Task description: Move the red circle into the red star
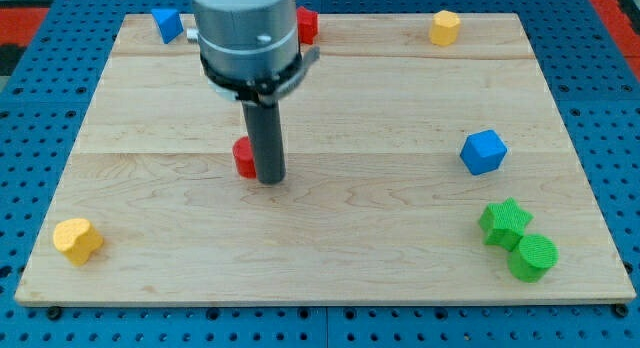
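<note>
A red block (243, 158), partly hidden behind my rod, lies left of the board's middle; its shape cannot be made out. My tip (270, 178) touches its right side. A second red block (307, 25) sits at the view's top, half hidden behind the arm's body; its shape cannot be made out either.
A blue block (167, 24) sits at the top left and a yellow block (445, 28) at the top right. A blue cube-like block (483, 152) is at the right. A green star (504, 221) touches a green circle (533, 256) at the bottom right. A yellow heart-like block (77, 239) lies at the bottom left.
</note>
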You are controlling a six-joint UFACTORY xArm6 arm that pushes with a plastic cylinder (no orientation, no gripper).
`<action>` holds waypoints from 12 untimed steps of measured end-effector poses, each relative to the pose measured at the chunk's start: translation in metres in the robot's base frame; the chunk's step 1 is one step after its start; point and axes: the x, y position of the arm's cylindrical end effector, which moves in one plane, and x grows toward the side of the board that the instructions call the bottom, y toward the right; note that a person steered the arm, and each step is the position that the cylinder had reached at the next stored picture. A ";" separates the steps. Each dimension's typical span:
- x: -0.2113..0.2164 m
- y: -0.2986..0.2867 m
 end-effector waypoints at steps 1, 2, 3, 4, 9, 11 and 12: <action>-0.012 -0.026; -0.017 -0.065; -0.039 -0.083; -0.070 -0.098; -0.149 -0.042; -0.201 0.013; -0.200 -0.044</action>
